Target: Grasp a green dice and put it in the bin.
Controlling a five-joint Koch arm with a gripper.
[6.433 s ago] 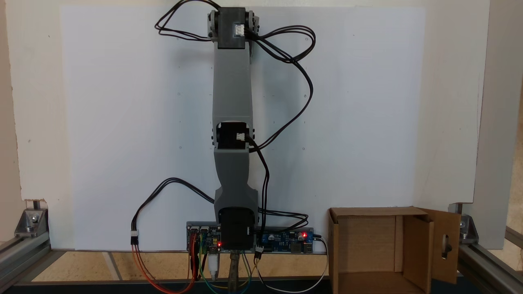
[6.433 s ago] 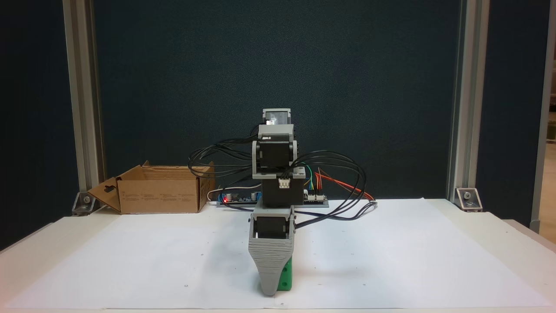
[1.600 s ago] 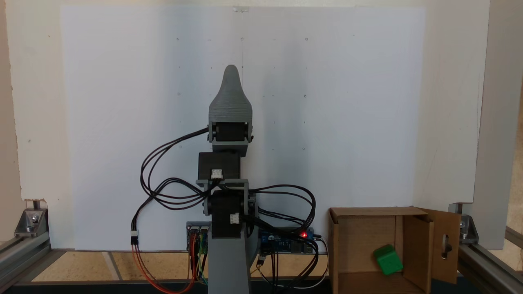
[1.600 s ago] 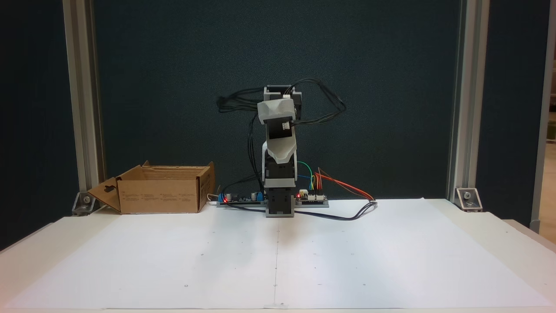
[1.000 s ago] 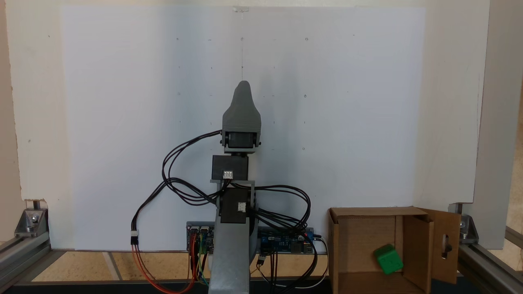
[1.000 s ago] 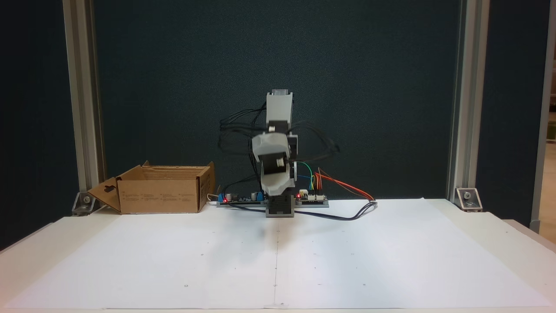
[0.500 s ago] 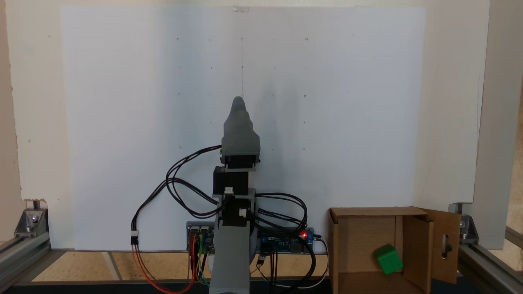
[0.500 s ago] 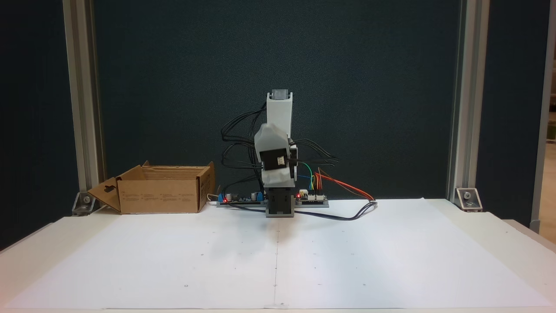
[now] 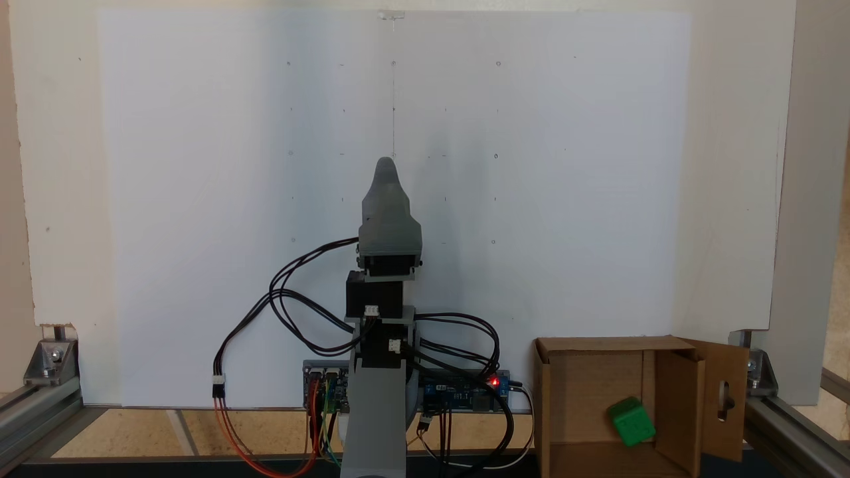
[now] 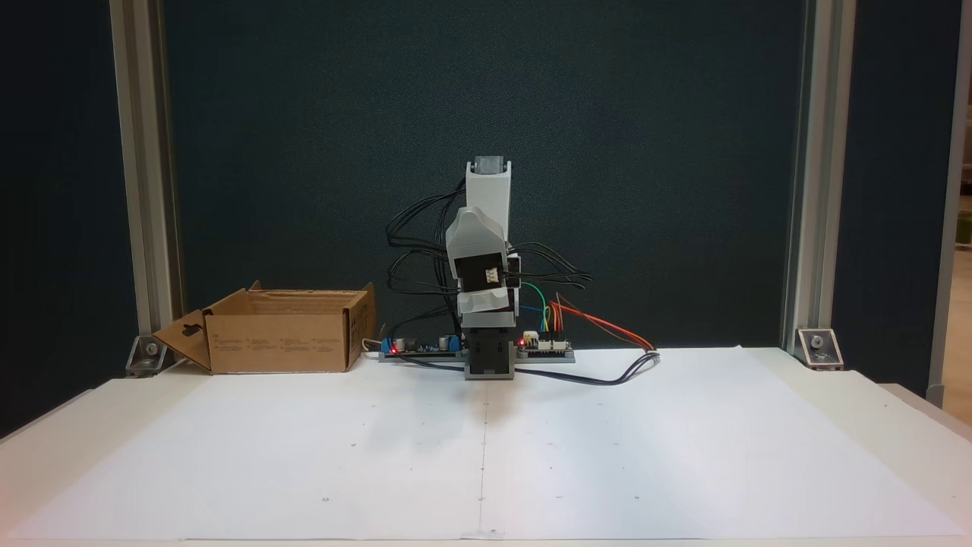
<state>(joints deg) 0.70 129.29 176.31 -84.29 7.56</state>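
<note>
The green dice (image 9: 631,422) lies tilted inside the bin (image 9: 551,398), against its inner right flap. In a fixed view the bin (image 10: 281,342) stands at the table's back left and its walls hide the dice. The arm (image 10: 486,251) is folded up over its base. My gripper (image 9: 386,166) points away from the base over the white sheet, far from the bin, with nothing visible in it. Only its upper grey jaw shows, so the gap between the jaws is hidden.
A white paper sheet (image 9: 199,199) covers the table. Controller boards (image 9: 465,392) and loose cables (image 9: 292,312) sit by the arm's base. Aluminium frame posts (image 10: 144,190) stand at the table's back corners.
Over the last second the arm drew back and folded up over its base, and has barely moved in the last half second. The dice lies still in the bin.
</note>
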